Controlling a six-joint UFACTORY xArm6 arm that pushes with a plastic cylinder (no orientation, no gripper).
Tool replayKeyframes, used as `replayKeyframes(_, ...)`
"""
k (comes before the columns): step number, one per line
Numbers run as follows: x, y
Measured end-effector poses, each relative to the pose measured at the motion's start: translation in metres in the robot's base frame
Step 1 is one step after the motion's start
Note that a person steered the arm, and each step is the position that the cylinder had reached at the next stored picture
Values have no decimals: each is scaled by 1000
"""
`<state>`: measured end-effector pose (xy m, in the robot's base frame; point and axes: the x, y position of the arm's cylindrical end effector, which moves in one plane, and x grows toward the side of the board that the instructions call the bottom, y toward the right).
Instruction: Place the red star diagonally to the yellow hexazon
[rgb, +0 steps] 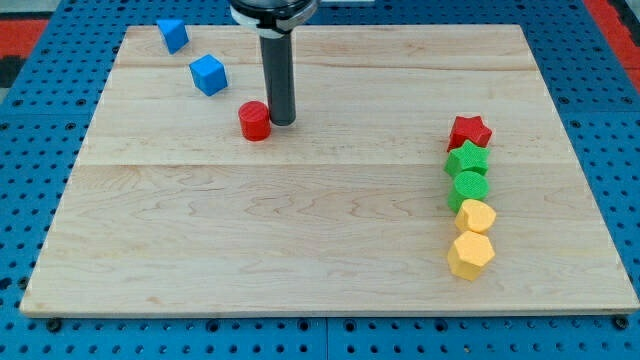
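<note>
The red star (469, 131) lies at the view's right, at the top of a column of blocks. The yellow hexagon (471, 254) is the lowest block of that column, near the view's bottom right. Between them sit a green star (467, 158), a green round block (470, 187) and a yellow heart-like block (476, 215). My tip (282, 122) rests on the board at the upper middle, touching the right side of a red cylinder (255, 120), far left of the red star.
A blue cube and a blue triangle lie at the view's top left. The wooden board (300, 230) sits on a blue perforated table; its right edge runs well to the right of the column of blocks.
</note>
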<state>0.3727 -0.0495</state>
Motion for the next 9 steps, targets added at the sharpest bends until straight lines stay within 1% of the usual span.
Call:
replayKeyframes(1, -39, 67)
replayKeyframes(2, -54, 146)
replayKeyframes(3, -54, 240)
replayKeyframes(4, -41, 296)
replayKeyframes(5, -9, 303)
replayKeyframes(6, 19, 277)
replayKeyframes(7, 38, 255)
replayKeyframes(9, 44, 150)
